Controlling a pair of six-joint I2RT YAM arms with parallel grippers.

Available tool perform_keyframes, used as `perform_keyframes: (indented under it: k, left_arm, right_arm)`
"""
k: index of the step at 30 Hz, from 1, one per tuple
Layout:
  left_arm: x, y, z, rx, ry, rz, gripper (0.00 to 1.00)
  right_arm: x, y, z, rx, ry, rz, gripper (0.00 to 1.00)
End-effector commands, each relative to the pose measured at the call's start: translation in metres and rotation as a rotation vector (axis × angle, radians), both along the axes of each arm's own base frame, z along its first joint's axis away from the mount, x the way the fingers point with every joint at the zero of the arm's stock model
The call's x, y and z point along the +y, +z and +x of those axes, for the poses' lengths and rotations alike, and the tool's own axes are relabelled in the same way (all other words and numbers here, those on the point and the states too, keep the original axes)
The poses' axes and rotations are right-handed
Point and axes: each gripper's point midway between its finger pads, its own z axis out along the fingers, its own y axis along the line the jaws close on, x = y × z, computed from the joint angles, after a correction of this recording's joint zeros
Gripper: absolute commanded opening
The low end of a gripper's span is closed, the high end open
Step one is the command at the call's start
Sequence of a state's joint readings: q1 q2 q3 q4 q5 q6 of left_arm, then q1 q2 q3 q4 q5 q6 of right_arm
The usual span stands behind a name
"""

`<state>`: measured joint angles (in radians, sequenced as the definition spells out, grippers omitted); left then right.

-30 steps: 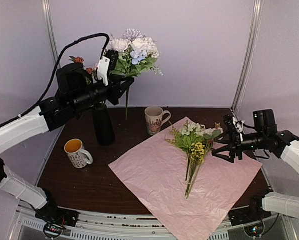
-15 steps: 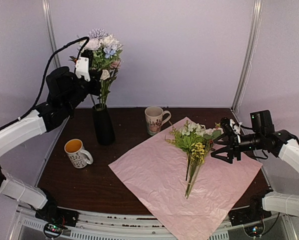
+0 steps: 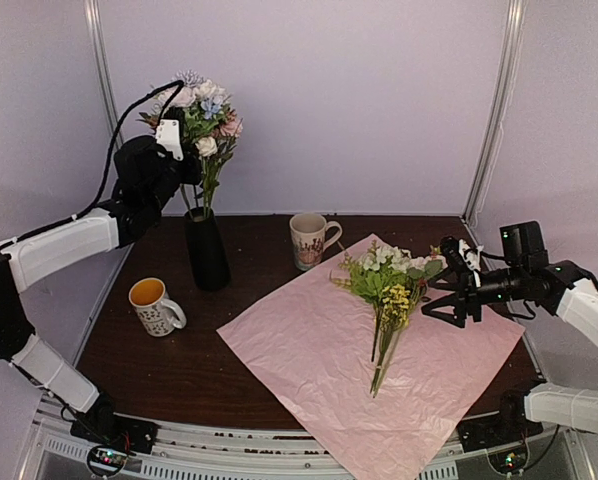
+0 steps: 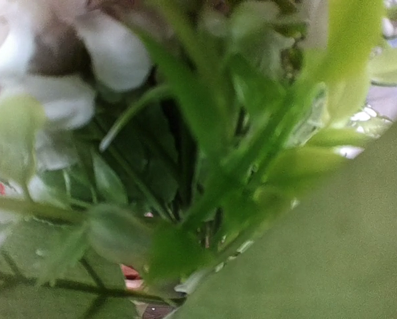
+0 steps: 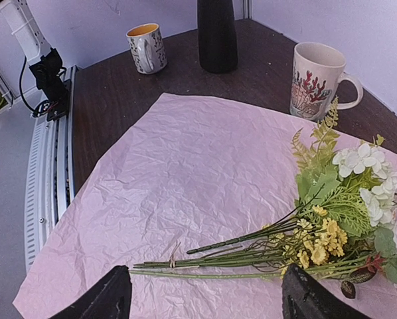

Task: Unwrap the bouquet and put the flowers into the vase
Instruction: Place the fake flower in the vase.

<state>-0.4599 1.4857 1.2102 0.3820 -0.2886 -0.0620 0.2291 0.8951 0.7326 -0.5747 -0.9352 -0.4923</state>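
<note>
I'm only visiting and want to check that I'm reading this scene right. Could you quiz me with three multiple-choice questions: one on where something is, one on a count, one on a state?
1. Where do the loose flowers lie?
A. in a mug
B. on the pink paper
C. on bare wood

2. How many mugs stand on the table?
A. one
B. two
C. three

3. How is the right gripper?
A. shut on stems
B. shut on a mug
C. open, holding nothing

Answers:
1 B: stems and blooms all rest on the sheet.
2 B: a cream mug stands by the paper and an orange-lined mug at the left.
3 C: its jaws stand apart beside the flowers.
</note>
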Motion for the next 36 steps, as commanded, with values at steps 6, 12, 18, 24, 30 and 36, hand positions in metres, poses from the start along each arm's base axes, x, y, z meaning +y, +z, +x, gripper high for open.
perform_keyframes:
  k: [6, 12, 18, 24, 30, 36]
  left_arm:
    - [0.001, 0.009, 0.016, -0.064, -0.009, -0.092, 0.00]
    - [0.005, -0.011, 0.016, -0.044, 0.006, -0.095, 0.00]
    - [0.006, 0.012, -0.010, -0.097, -0.057, -0.126, 0.00]
    - [0.002, 0.041, -0.048, -0.181, -0.162, -0.082, 0.00]
    - [-0.005, 0.040, -0.071, -0.150, -0.254, -0.051, 0.00]
    - [0.005, 0.024, -0.073, -0.114, -0.225, -0.021, 0.00]
  right_arm:
    - [-0.003, -0.002, 0.002, -0.020, -0.013, -0.015, 0.78]
    - [-0.002, -0.003, 0.002, -0.013, -0.005, -0.018, 0.78]
    - [-0.002, -0.005, 0.001, -0.009, -0.003, -0.019, 0.78]
    - [-0.002, -0.006, 0.002, -0.003, 0.000, -0.019, 0.78]
    - [-0.001, -0.006, 0.001, -0.002, 0.003, -0.017, 0.78]
    - [-0.001, -0.006, 0.000, 0.002, 0.009, -0.013, 0.78]
